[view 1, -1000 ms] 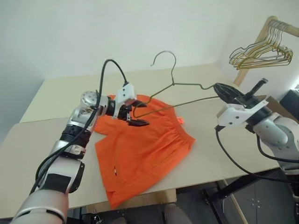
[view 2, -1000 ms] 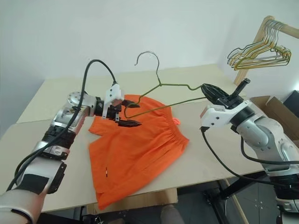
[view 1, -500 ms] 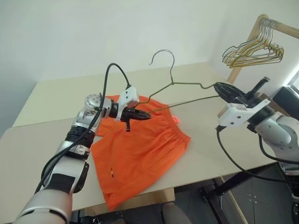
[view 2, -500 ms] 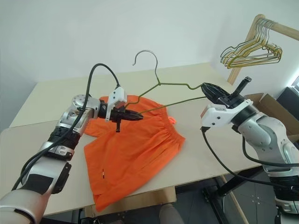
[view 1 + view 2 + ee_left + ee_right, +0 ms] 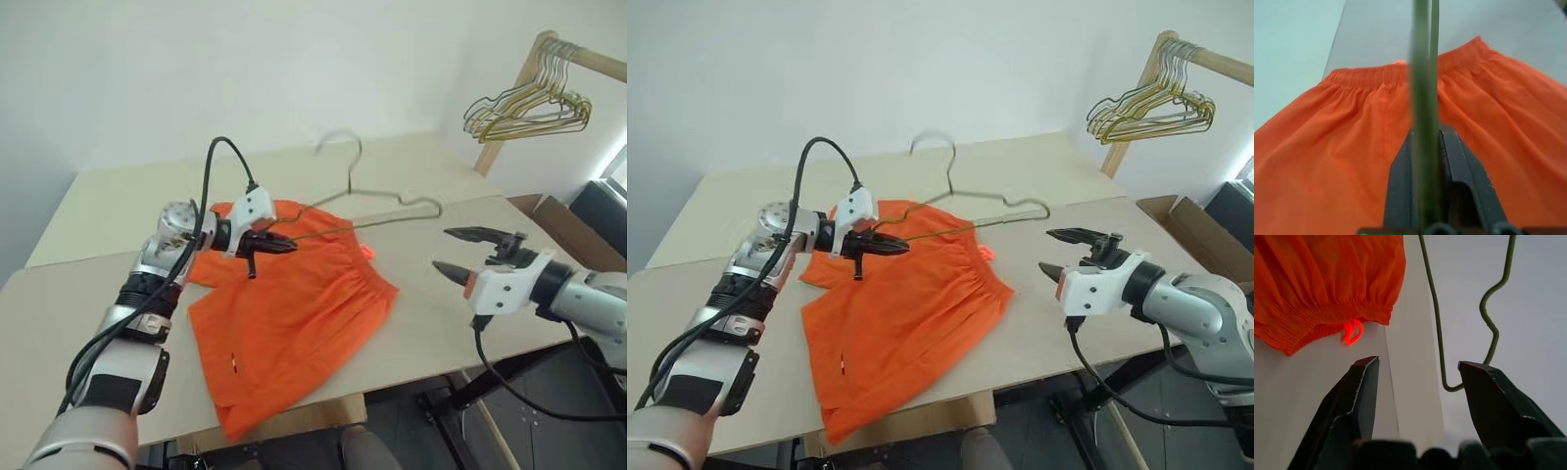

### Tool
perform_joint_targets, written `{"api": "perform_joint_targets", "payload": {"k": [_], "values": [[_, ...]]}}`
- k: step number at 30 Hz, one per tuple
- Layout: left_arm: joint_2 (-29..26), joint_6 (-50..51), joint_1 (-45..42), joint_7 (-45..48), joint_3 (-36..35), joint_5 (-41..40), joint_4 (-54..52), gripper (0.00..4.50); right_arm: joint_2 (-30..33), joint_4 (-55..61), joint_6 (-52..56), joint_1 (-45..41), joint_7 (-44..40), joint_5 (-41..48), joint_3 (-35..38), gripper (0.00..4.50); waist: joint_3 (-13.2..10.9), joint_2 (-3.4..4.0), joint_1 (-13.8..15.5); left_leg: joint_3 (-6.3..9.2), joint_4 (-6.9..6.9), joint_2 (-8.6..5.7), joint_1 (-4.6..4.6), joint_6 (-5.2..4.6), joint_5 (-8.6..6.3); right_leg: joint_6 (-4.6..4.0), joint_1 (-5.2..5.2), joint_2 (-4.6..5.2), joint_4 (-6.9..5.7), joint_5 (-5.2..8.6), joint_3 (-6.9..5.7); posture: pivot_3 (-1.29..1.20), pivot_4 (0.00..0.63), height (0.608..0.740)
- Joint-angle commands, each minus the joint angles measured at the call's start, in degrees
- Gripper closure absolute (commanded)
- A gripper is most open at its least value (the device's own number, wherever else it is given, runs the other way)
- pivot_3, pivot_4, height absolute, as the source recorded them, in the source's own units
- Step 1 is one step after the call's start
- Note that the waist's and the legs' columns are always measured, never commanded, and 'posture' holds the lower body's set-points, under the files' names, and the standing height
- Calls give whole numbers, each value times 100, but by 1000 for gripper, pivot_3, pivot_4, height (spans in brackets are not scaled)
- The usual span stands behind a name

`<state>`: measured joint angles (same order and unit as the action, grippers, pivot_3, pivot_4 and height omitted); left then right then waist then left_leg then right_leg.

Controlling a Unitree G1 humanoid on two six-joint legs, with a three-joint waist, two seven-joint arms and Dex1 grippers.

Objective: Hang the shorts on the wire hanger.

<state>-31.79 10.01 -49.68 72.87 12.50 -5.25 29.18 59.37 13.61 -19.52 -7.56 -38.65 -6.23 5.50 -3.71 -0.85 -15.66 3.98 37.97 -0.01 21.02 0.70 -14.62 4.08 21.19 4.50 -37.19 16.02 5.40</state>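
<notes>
The bright orange shorts [image 5: 294, 313] lie spread flat on the table [image 5: 108, 206], waistband and small loop [image 5: 1353, 331] toward the right. The thin olive green wire hanger [image 5: 351, 186] hangs above them, its hook raised and blurred. My left gripper [image 5: 277, 245] is shut on the hanger's left end, just over the shorts; the wire [image 5: 1422, 122] runs out between its fingers [image 5: 1464, 166]. My right gripper [image 5: 441, 249] is open, apart from the hanger's right end and nearer the table's front edge. The hanger's bent corner [image 5: 1488, 323] is beyond its fingers [image 5: 1364, 382].
A wooden rack with bunched gold and green hangers [image 5: 529, 103] stands at the far right. A cardboard box [image 5: 554, 213] sits beyond the table's right edge. The table's front edge runs just under the shorts' hem [image 5: 294, 416].
My left gripper has shut on the hanger's left end. My right gripper has opened, let go of the hanger's right end, and dropped back toward the front edge. The hanger has sunk lower.
</notes>
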Motion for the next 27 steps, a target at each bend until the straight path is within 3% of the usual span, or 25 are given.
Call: {"api": "perform_joint_targets", "payload": {"k": [1,5,10,13,20,23,27], "values": [[-257,-172,93,105,-22,86,-473,4500,51,397,548,-278,-426,733,190,140,0,1,0,3,0,0,1,0,0,0,0,0,0,0,-1,-218,0,740],[-590,-412,364,404,82,196,-833,4500,207,945,2624,-847,-1093,1857,-8,37,1,2,16,32,1,-1,3,0,0,-1,0,1,0,0,-3,-202,1,740],[-762,-439,465,693,98,119,-1152,4500,537,834,4091,-1738,-2013,2105,-702,37,4,6,113,49,8,-2,3,0,0,-1,0,4,1,-1,-15,-193,0,740],[-721,-359,444,656,59,90,-1229,4500,506,637,4986,-2330,-2523,2087,-1342,37,4,7,188,47,11,-2,7,0,0,-1,3,5,3,0,-24,-190,0,740],[-757,-252,558,661,32,0,-1569,4500,-121,-127,5438,-3328,-2706,1172,-2521,37,5,8,236,50,13,-4,13,0,0,-1,13,9,-1,0,-23,-164,2,740],[-807,-200,628,669,14,-42,-1726,4500,-304,-237,5588,-3538,-2822,1093,-2618,628,5,8,247,55,13,-5,14,0,0,-1,17,10,-6,0,-21,-157,2,740],[-855,-215,693,662,9,-25,-1798,4500,-339,-125,5692,-3584,-3011,1163,-2566,2026,5,9,290,59,13,-7,16,0,0,-1,20,13,-5,0,-23,-152,1,740]]}}
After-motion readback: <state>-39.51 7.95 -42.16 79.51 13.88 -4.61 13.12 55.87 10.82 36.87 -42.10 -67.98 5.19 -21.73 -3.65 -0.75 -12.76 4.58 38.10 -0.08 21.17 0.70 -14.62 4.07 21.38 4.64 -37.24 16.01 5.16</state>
